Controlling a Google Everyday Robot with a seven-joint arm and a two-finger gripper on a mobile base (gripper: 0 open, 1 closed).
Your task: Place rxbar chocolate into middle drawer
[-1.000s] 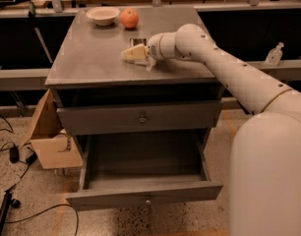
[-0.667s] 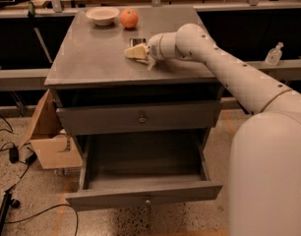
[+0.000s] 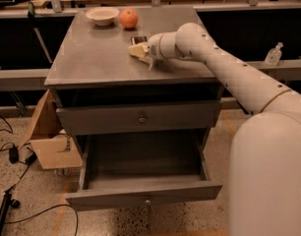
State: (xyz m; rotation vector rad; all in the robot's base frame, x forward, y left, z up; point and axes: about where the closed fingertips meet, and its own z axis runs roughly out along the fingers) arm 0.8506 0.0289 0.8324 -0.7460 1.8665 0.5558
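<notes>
The rxbar chocolate is a small dark bar lying flat on the grey cabinet top, just in front of the orange. My gripper reaches in from the right, low over the top, right at the bar's near edge. I cannot tell whether it touches the bar. The middle drawer is pulled wide open below, with its knobbed front toward me and nothing showing inside. The knobbed drawer front above it is closed.
An orange and a white bowl sit at the back of the cabinet top. A cardboard box leans at the cabinet's left. Cables lie on the floor at left. A small bottle stands on the right ledge.
My gripper has crept slightly back and right across the cabinet top, closer to the bar. Its fingers have closed most of the way, and the bar has shifted slightly.
</notes>
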